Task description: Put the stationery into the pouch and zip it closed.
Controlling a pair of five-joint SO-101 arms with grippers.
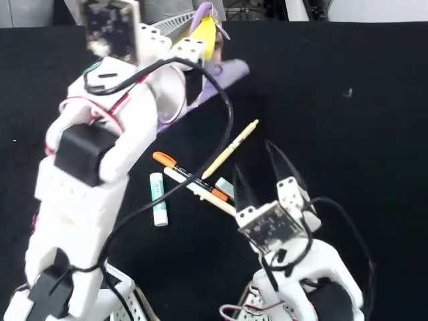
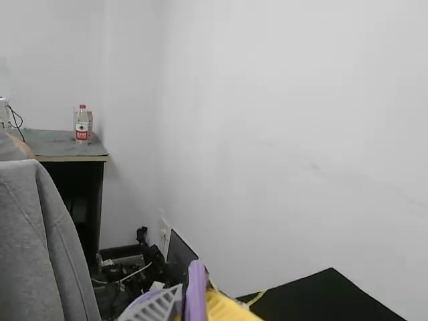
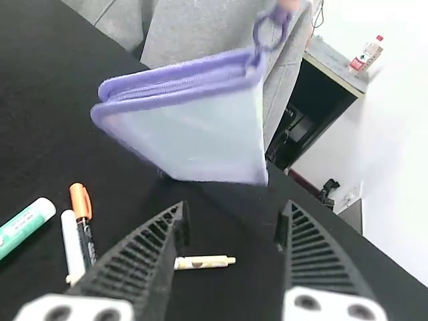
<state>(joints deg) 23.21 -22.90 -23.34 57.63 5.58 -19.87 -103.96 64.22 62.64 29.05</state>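
pouch up, stationery loose

purple pouch (image 3: 194,127): translucent sides, purple zip edge, ring pull at one corner; hangs tilted, ring corner uppermost. lying clustered on the black table (image 1: 334,134): yellow pen (image 1: 231,148), orange-capped marker (image 1: 187,175), white pen (image 1: 194,189) alongside the marker, green-labelled glue stick (image 1: 158,198), small teal eraser (image 1: 225,188) beside the white pen.

Plain white walls (image 2: 287,127) meet at a corner (image 2: 158,134), evenly lit with no hard shadows. Against one wall stands a dark cabinet (image 2: 75,194) with a grey top, and a clear water bottle (image 2: 82,124) with a red label stands upright on it. On the floor beside the cabinet lies a tangle of cables and plugs (image 2: 130,267). The tabletop (image 1: 348,154) is matt black.
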